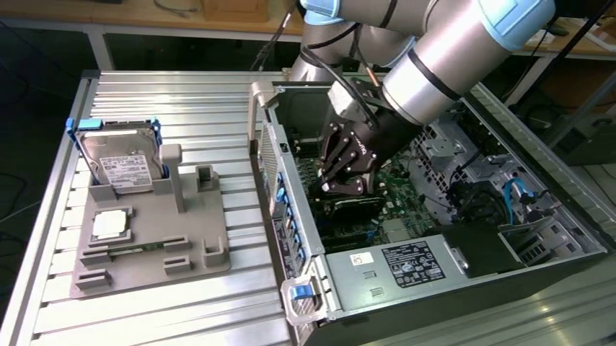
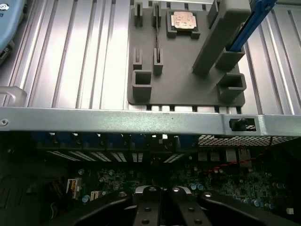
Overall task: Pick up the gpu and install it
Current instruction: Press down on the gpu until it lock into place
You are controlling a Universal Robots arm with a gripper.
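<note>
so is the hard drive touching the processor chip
Apart. The exterior view shows bare grey holder between the hard drive and the processor chip.

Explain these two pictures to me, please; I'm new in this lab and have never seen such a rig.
The grey and blue machine is a robot arm. One picture comes from a camera beside the table, the other from a camera on the arm's wrist. The arm reaches into an open computer case. Its jaws are shut, right over a dark card on the motherboard, probably the gpu. Whether they pinch it, I cannot tell. On the table lies a grey holder with a hard drive and a small chip.
</note>
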